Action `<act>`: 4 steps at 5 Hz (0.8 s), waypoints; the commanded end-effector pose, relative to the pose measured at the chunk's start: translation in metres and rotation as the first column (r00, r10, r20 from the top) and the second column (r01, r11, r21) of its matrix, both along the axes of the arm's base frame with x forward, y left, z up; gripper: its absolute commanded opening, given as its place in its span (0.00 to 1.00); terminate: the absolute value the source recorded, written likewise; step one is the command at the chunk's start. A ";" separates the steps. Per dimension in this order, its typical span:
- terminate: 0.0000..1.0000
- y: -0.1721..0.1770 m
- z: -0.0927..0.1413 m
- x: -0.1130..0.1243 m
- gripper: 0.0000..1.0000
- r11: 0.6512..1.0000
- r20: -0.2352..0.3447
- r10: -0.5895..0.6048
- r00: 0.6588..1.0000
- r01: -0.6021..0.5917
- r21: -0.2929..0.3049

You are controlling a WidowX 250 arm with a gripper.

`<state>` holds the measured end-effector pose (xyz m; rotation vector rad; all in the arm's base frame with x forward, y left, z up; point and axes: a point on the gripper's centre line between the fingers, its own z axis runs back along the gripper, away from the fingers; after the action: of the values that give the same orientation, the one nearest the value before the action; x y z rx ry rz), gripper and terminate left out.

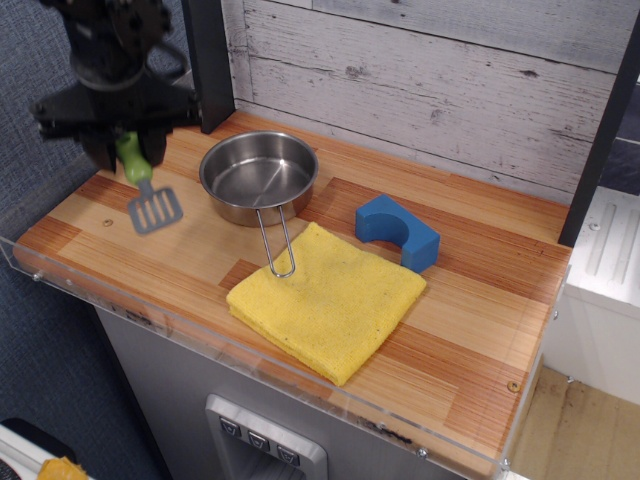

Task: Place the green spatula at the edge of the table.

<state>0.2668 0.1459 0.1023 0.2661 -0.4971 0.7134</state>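
The green spatula (145, 190) hangs in the air above the left part of the table (470, 300), green handle up and grey slotted blade down. My gripper (128, 148) is shut on the handle and holds it clear of the wood, left of the steel pan (258, 175). The upper end of the handle is hidden between the fingers.
The steel pan has a wire handle (278, 245) reaching onto a yellow cloth (325, 298). A blue arch block (396, 232) lies right of the pan. A dark post (206, 60) stands behind my gripper. A clear acrylic rim (60, 285) runs along the front and left sides.
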 end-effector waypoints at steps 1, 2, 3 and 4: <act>0.00 -0.041 0.032 0.015 0.00 0.989 0.074 -0.146 0.987 0.145 0.011; 0.00 -0.073 0.040 0.016 0.00 0.971 0.092 -0.238 0.967 0.238 0.019; 0.00 -0.101 0.042 0.016 0.00 0.952 0.093 -0.304 0.948 0.306 0.001; 0.00 -0.115 0.038 0.017 0.00 0.937 0.086 -0.349 0.933 0.350 0.006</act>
<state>0.2896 0.0303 0.1305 0.1368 -0.5707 0.3795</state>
